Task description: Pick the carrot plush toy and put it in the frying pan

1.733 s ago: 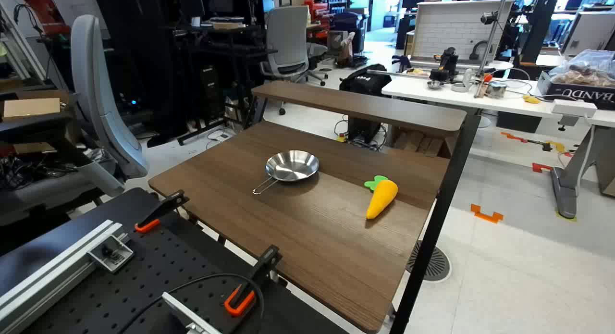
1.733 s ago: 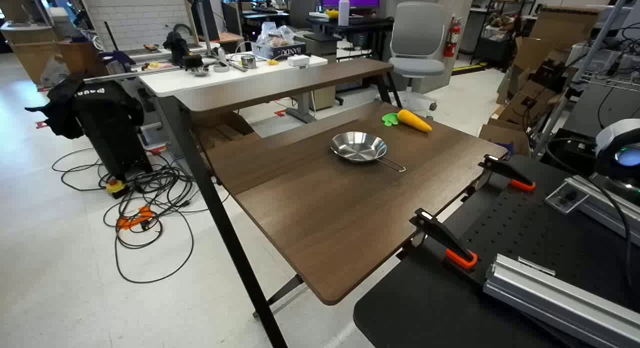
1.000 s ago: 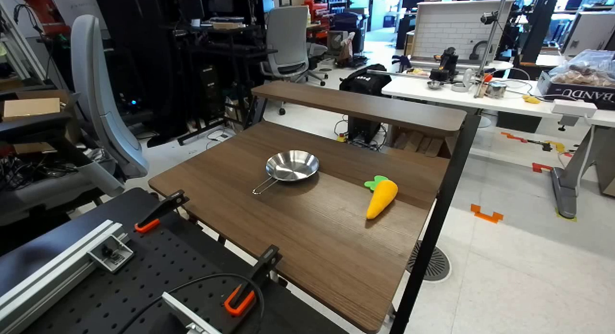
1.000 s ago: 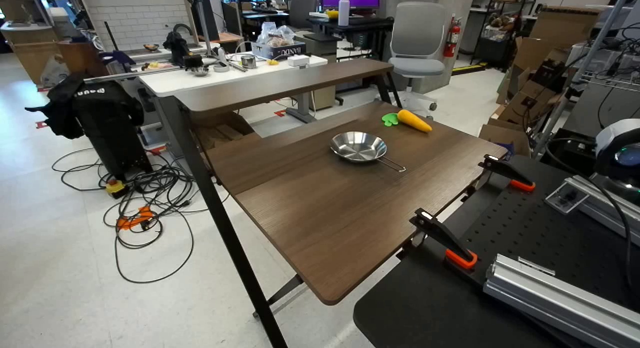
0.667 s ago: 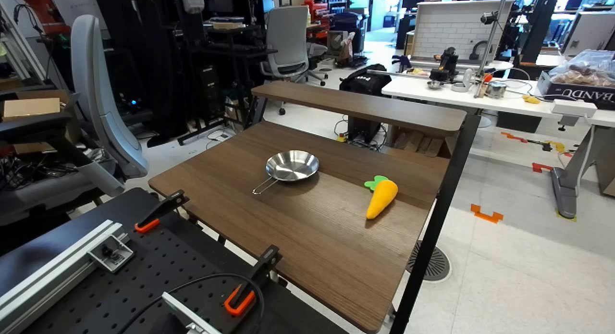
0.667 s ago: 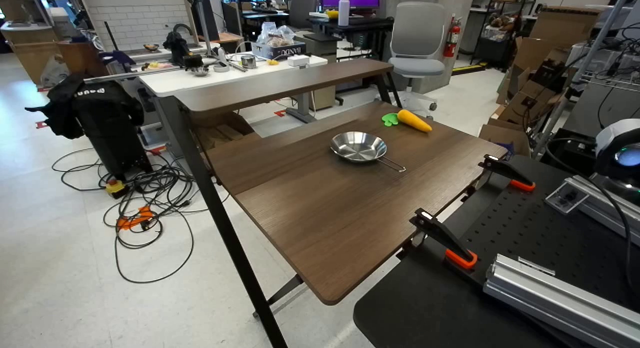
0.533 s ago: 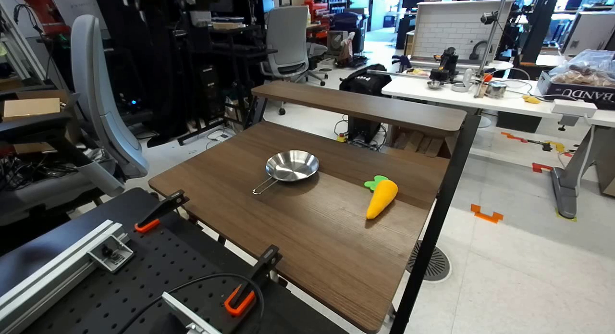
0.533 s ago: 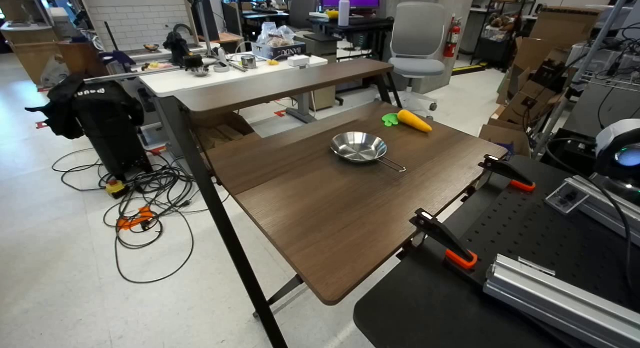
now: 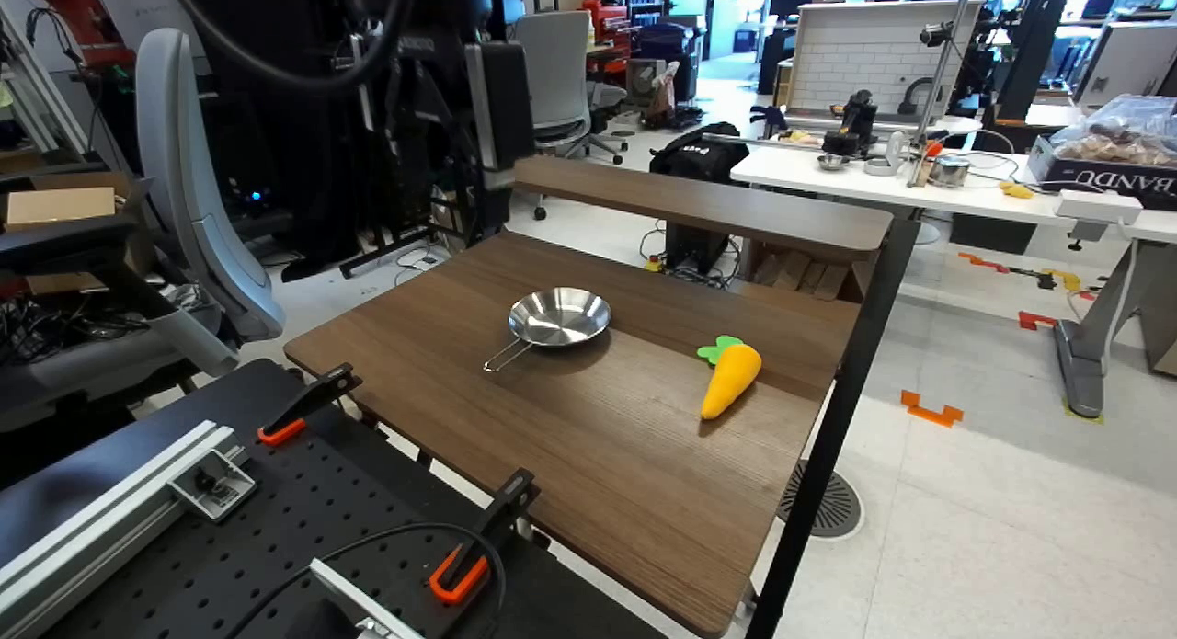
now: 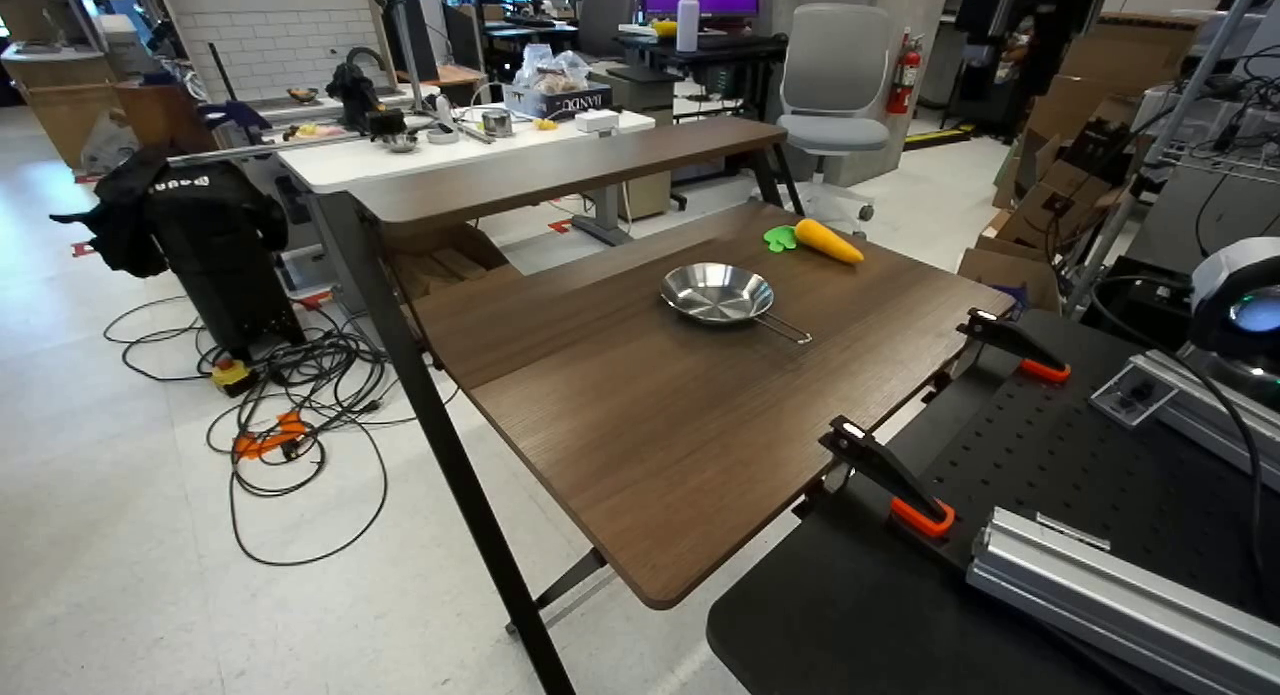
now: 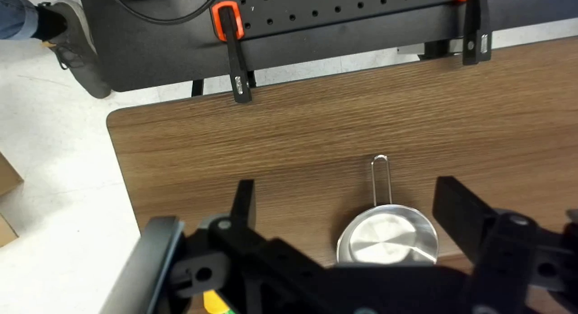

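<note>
**Yellow carrot plush toy on the table, gripper spread wide**

My wrist view looks down past the gripper's two fingers, which stand far apart, one on either side of the picture. Down between them I see the frying pan, shiny and silver, sitting upright on the wood-grain table, its lower part cut off by the gripper's own body. Its thin wire handle points up the picture, toward the table edge where two black clamps with orange parts sit. From here I get just a yellow scrap of the carrot plush toy and a sliver of green at the bottom edge; dark gripper parts hide the rest.

I get the whole layout in both exterior views. The carrot plush toy lies on its side, outside the frying pan and apart from it, its green tuft at the wide end. The arm hangs at the upper left in an exterior view, against a dark background, and I can't make out the fingers there. A raised brown shelf runs along one side of the table; a black perforated board bearing a metal rail stands along the opposite side.
</note>
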`<state>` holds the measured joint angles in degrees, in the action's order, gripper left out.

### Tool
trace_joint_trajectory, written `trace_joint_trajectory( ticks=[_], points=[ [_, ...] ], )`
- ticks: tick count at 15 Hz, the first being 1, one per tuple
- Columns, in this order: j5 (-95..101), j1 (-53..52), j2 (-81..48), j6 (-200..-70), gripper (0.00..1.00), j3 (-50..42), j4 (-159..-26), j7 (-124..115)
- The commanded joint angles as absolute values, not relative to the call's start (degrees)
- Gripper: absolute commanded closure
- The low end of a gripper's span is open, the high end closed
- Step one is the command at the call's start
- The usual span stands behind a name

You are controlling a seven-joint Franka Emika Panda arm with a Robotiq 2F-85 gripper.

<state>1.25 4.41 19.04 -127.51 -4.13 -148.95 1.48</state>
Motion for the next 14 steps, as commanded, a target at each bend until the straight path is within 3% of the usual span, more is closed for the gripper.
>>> trace_joint_trajectory(
  ticks=[1, 14],
  points=[
    [1.85, 5.69, 9.68, -134.74, 0.0, -5.64, -145.77, 1.94],
    [1.52, 8.82, -17.24, -145.08, 0.0, -9.14, -126.15, 2.09]
  ],
)
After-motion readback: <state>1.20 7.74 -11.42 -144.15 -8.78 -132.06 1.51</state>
